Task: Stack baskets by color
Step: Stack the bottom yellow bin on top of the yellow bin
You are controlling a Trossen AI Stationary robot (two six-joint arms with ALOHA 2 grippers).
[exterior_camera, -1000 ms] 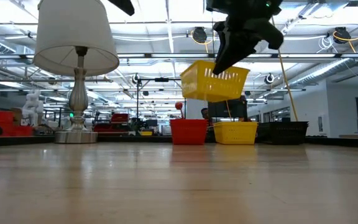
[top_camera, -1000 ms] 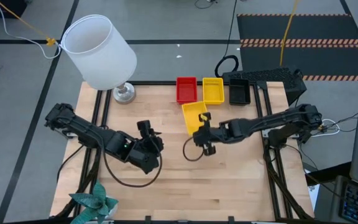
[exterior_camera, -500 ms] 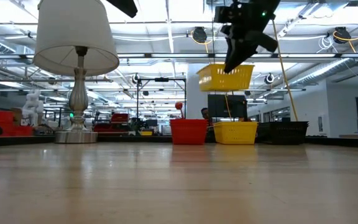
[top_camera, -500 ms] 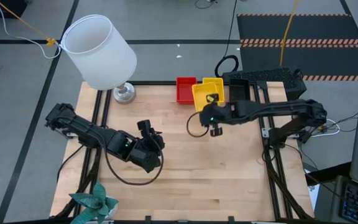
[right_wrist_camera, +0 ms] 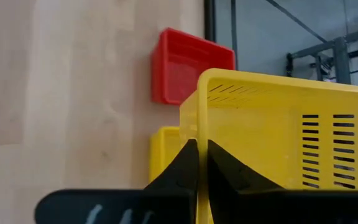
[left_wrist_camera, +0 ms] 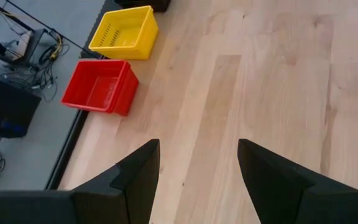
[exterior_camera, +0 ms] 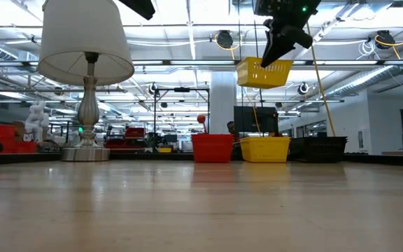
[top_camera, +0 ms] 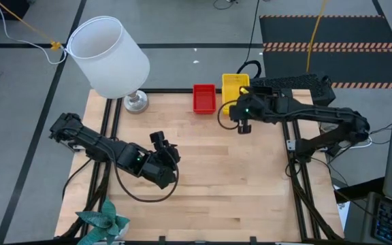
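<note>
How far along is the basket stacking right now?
Red stack, yellow stack and black stack stand in a row at the far edge. The right tool holds a yellow basket above the yellow stack; it must still be lowered on. The left tool waits open.

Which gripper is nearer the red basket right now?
Right. The right gripper, holding a yellow basket in the air, is just beside the red basket; the left gripper waits far off at mid-table.

You have open table [top_camera: 237, 184] across the middle and near edge. Along the far edge stand the lamp [top_camera: 111, 58] at the left corner and the basket stacks [top_camera: 205, 99] mid-edge.
</note>
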